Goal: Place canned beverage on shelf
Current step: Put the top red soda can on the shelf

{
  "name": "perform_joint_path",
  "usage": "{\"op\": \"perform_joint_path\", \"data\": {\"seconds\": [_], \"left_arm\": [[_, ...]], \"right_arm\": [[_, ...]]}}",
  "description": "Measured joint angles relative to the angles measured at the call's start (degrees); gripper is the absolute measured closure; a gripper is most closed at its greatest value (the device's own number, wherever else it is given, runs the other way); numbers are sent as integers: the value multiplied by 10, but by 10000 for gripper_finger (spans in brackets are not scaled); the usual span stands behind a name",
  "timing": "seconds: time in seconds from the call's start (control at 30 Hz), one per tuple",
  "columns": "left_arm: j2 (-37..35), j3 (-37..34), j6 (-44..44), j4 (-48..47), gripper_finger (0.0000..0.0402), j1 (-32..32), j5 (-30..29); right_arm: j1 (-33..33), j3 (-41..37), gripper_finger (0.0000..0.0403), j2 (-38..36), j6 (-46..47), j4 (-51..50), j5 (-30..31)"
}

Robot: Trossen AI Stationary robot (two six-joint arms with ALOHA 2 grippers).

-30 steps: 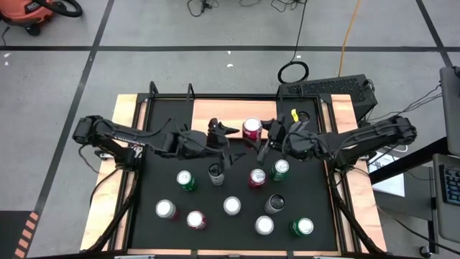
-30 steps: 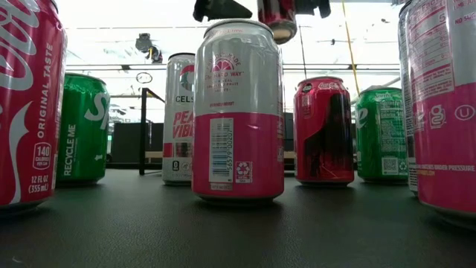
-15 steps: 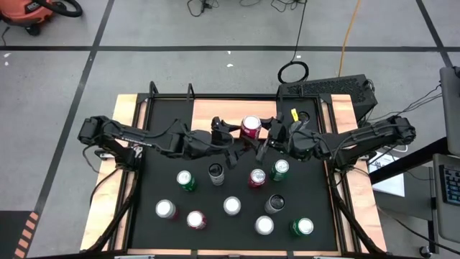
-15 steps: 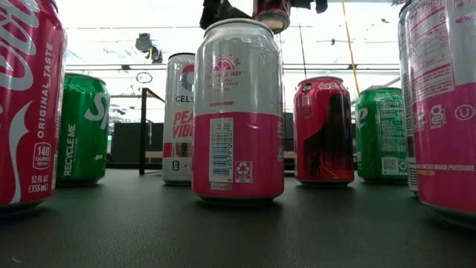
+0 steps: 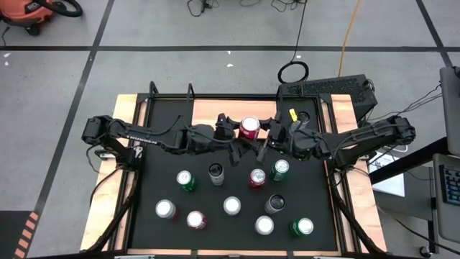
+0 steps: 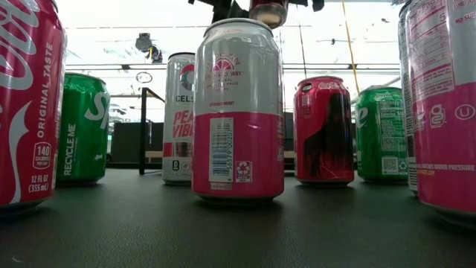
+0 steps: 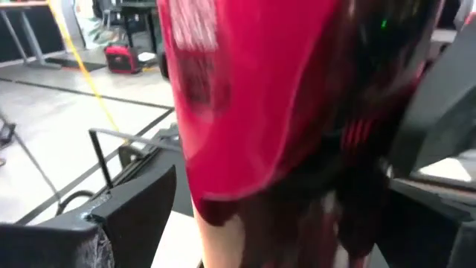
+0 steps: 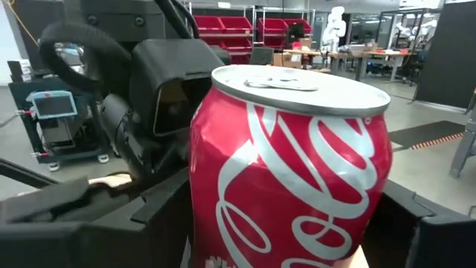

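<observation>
A red cola can (image 5: 250, 128) hangs upright in the air over the light-brown wooden shelf (image 5: 215, 109) at the far side of the black mat. My right gripper (image 5: 257, 131) is shut on it, reaching in from the right. My left gripper (image 5: 231, 129) is open and level. It stands right beside the can's left side, and the can (image 7: 253, 97) fills its wrist view. The low view shows only the can's bottom (image 6: 268, 11), high above the mat. My right gripper pinches the can's lower body (image 8: 204, 197) between its two fingers (image 8: 160, 212), one on each side. The fingers come in level from the table's right. The can stands upright in the hold, lifted clear of shelf and mat. Whether my left gripper touches the can, I cannot tell.
Several cans stand on the black mat nearer than the arms, among them a green one (image 5: 185, 180), a dark one (image 5: 215, 173), a red one (image 5: 256, 177) and a green one (image 5: 280, 170). Narrow wooden strips (image 5: 126, 115) edge the mat.
My left gripper has gone toward the table's right edge, up to the held can, and has stayed open. My right gripper has kept its place with the can, whose bottom has risen a little.
</observation>
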Motion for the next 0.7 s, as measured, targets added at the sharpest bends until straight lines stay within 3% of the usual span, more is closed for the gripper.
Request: {"op": "perform_joint_path", "data": {"seconds": [0.23, 0.6, 0.7], "left_arm": [[14, 0, 18, 27, 12, 2, 3], [17, 0, 3, 23, 112, 2, 16], [17, 0, 3, 25, 118, 3, 28]], "right_arm": [[0, 0, 130, 18, -1, 38, 0], [0, 0, 128, 22, -5, 35, 5], [0, 0, 117, 22, -9, 35, 6]]}}
